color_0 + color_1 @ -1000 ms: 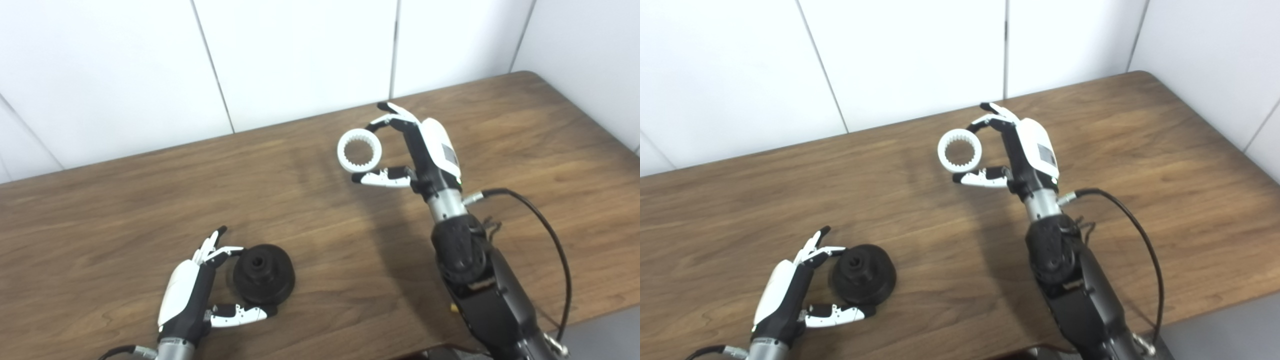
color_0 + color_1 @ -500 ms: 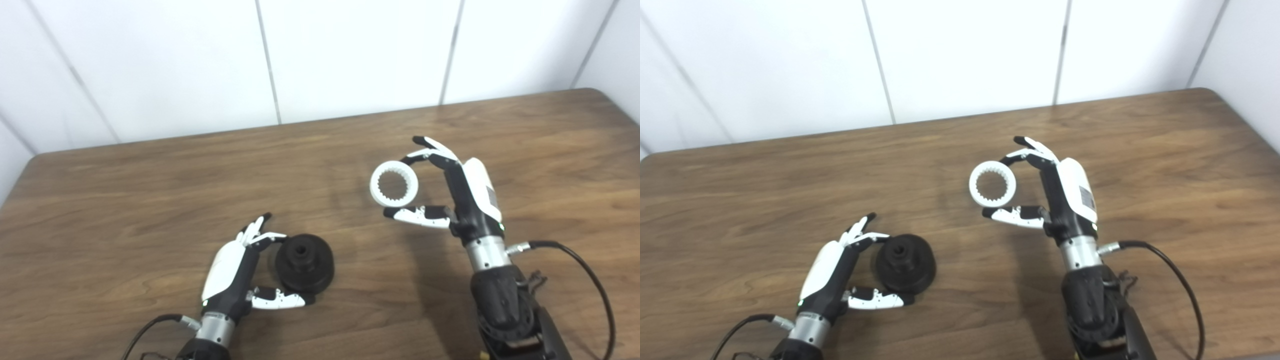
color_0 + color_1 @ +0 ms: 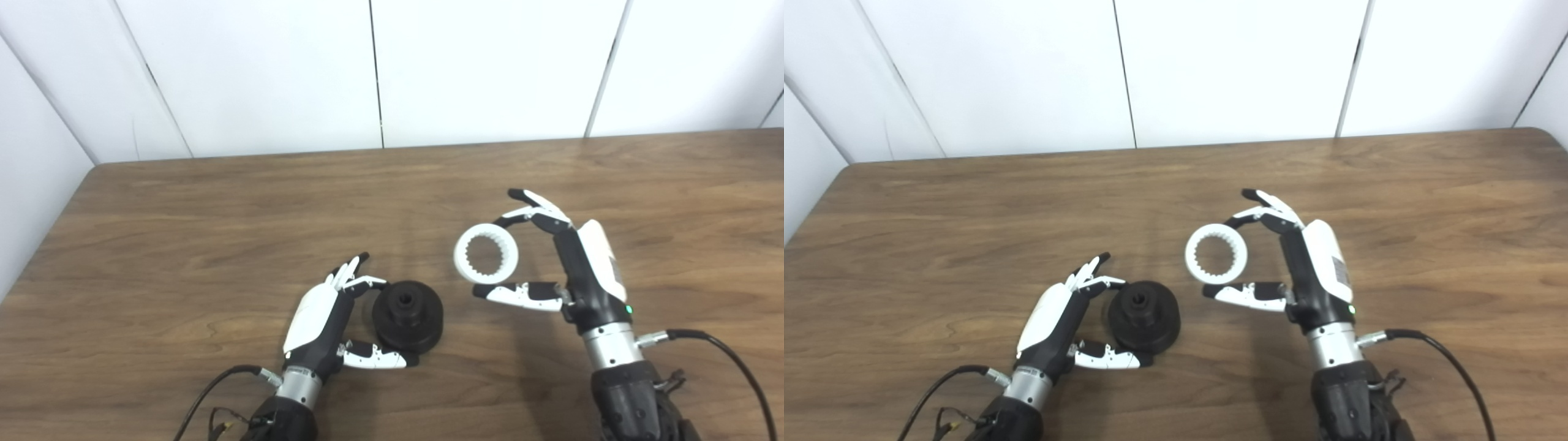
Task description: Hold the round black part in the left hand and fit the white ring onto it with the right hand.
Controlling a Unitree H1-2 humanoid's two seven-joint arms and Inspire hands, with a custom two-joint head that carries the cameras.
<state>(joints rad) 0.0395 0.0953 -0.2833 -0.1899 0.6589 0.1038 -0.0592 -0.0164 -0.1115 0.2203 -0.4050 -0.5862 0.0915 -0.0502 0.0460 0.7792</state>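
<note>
The round black part point(image 3: 418, 321), a domed piece with a hole in its top, rests on the wooden table point(image 3: 184, 233) near the front middle. My left hand point(image 3: 323, 321) is wrapped around its left side, fingers on the upper left rim and thumb along the front edge. Up to the right, my right hand point(image 3: 585, 272) holds the white ring point(image 3: 459, 254) pinched between fingertips above and thumb below. The ring has teeth inside, hangs above the table with its opening facing the camera, and stands apart from the black part.
Black cables point(image 3: 202, 392) point(image 3: 729, 355) trail from both wrists, one at the left arm and one at the right arm. White wall panels stand behind the table's far edge. The table's left edge point(image 3: 46, 245) runs close to a side wall.
The camera has swung, so the whole picture has shifted. The right hand with the ring has come lower and nearer to the black part. The left hand keeps its hold.
</note>
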